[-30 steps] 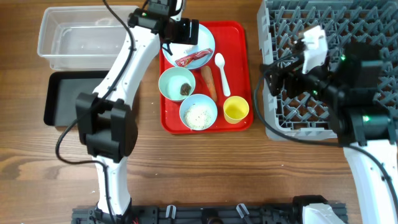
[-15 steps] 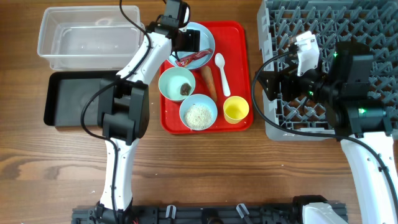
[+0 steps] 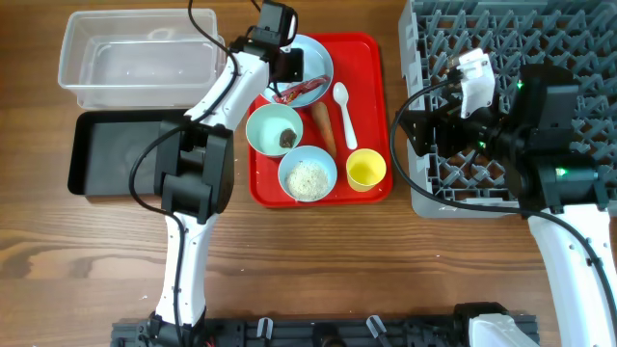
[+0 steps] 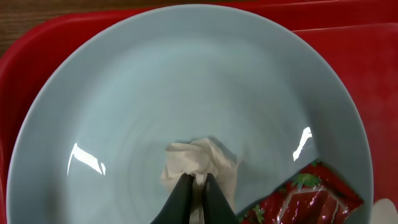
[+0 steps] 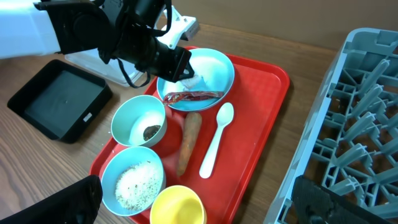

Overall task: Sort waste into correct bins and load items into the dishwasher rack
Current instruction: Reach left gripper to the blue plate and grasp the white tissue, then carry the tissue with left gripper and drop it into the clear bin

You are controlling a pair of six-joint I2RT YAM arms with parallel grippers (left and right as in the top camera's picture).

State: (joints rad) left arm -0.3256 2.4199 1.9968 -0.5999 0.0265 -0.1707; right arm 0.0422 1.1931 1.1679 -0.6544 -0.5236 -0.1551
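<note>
The left tool is pinched narrow on the crumpled white tissue. Its two dark fingertips meet on the wad's lower edge in the wrist view. The tissue sits on the floor of the pale blue round plate, a little below the plate's centre. The red snack wrapper lies just beside it at the lower right of that frame, apart from the fingers.

Seen from overhead, the plate occupies the top end of the flat red tray, near the upper middle of the frame. Both bins lie to the left of it on the worktop. The clear plastic tub is in the upper left, roughly level with the plate. The shallow black tub touches the clear tub's lower side.

The coming move therefore looks like a lift clear of the plate rim, then a carry leftward across the frame. The left arm already reaches over that side and is plainly the nearer one.

The right tool hangs spread wide and empty at the left edge of the grey plastic dishwasher rack, well apart from the tissue.
</note>
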